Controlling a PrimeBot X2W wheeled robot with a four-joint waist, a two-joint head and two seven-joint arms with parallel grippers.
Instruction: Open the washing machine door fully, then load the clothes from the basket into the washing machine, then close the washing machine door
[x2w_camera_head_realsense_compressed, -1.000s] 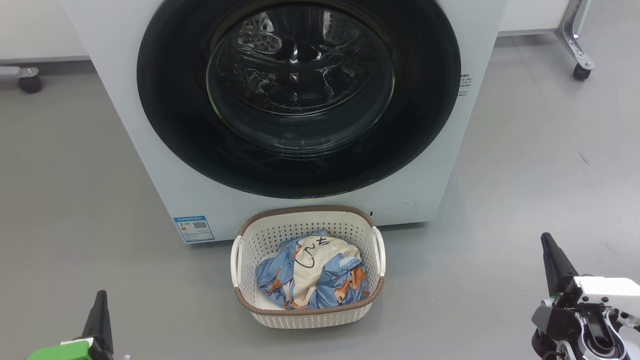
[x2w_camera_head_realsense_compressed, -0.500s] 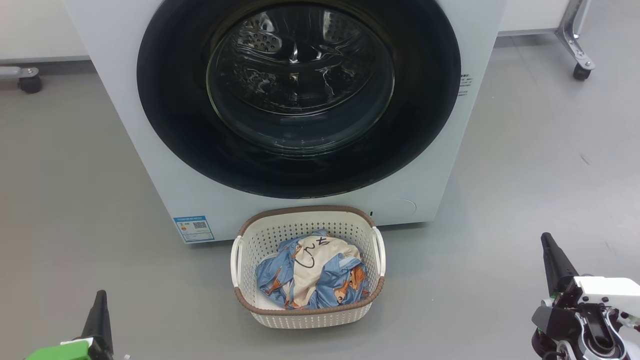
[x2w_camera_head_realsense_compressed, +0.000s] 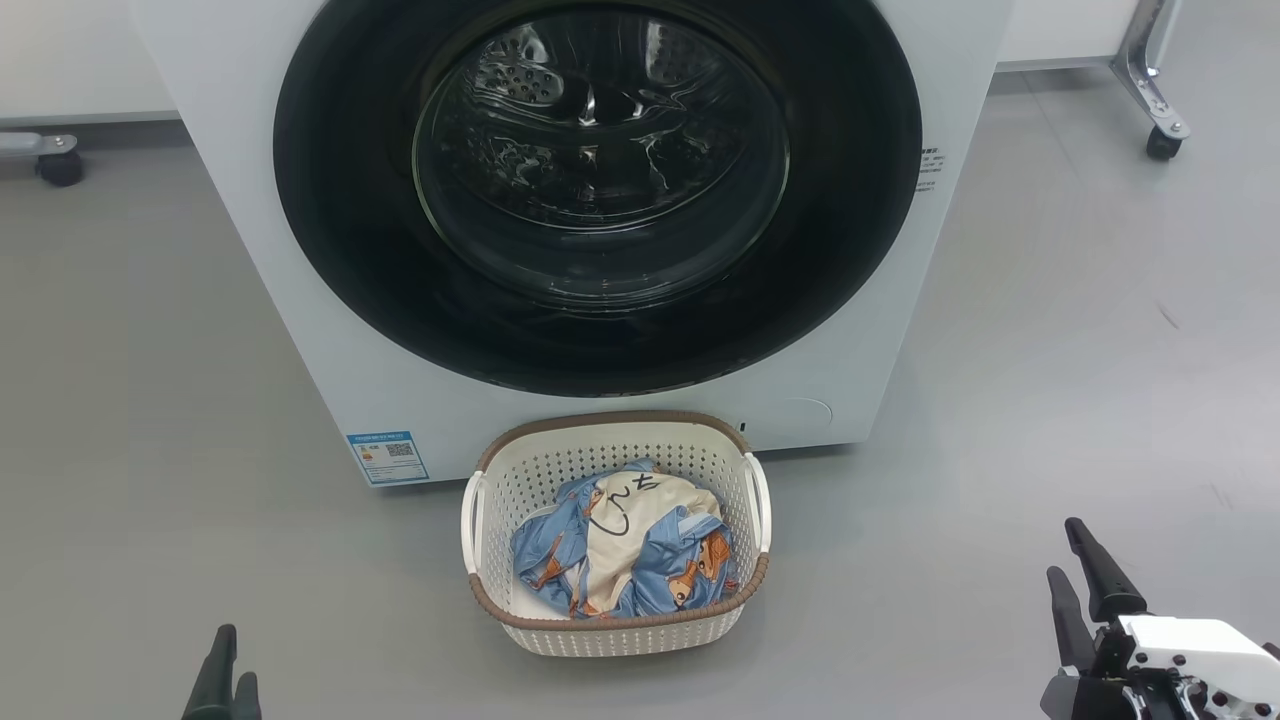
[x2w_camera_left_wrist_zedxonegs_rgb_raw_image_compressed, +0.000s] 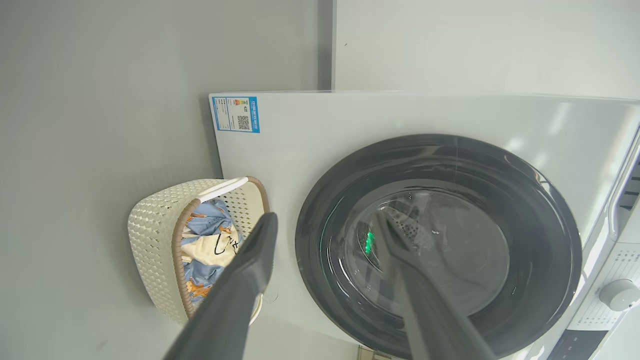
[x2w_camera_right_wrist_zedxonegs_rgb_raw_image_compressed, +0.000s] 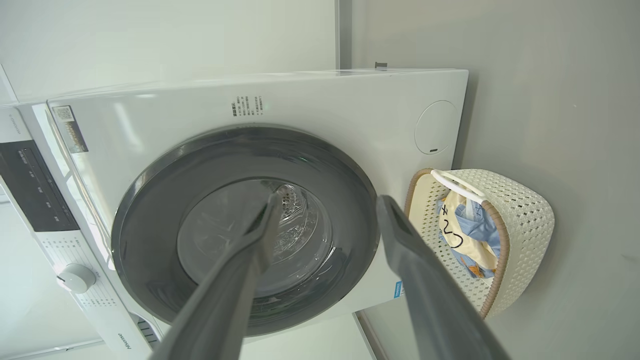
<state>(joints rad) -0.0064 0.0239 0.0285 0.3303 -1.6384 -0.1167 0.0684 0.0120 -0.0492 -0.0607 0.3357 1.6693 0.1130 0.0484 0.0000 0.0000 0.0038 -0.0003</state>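
Both sets of fingers have dropped lower in your head view since a second ago and have sprung apart. The left fingers (x2w_camera_head_realsense_compressed: 218, 680) now show as two dark tips at the bottom left edge. The right fingers (x2w_camera_head_realsense_compressed: 1100, 578) show as a spread pair at the bottom right, rising from a white wrist housing (x2w_camera_head_realsense_compressed: 1190, 645). Each pair stands open and holds nothing.

Ahead of you, between the two pairs and well apart from both, the basket (x2w_camera_head_realsense_compressed: 615, 632) sits upright on the grey floor (x2w_camera_head_realsense_compressed: 150, 420). It is cream, perforated and brown-rimmed, with a white handle on each side. Inside it lie the clothes (x2w_camera_head_realsense_compressed: 640, 550), a crumpled heap of light blue fabric with orange-brown figures. A cream panel scrawled in black faces up on top of the heap.

The far rim of the basket stands just before the foot of the washing machine (x2w_camera_head_realsense_compressed: 300, 330). A blue label (x2w_camera_head_realsense_compressed: 388, 457) sits low on that white front, to the left of the basket. Above the basket, the washing machine door (x2w_camera_head_realsense_compressed: 340, 250) is shut, its glossy black ring lying flat against the front. The steel drum (x2w_camera_head_realsense_compressed: 540, 80) glints through its domed glass.

From either wrist, you look through the parted fingers at that closed door, with the basket off to one side. A control knob (x2w_camera_left_wrist_zedxonegs_rgb_raw_image_compressed: 620, 295) shows at the edge of the left wrist view.

Beyond the machine, a castor (x2w_camera_head_realsense_compressed: 1163, 145) stands at the right and another castor (x2w_camera_head_realsense_compressed: 60, 168) at the left.
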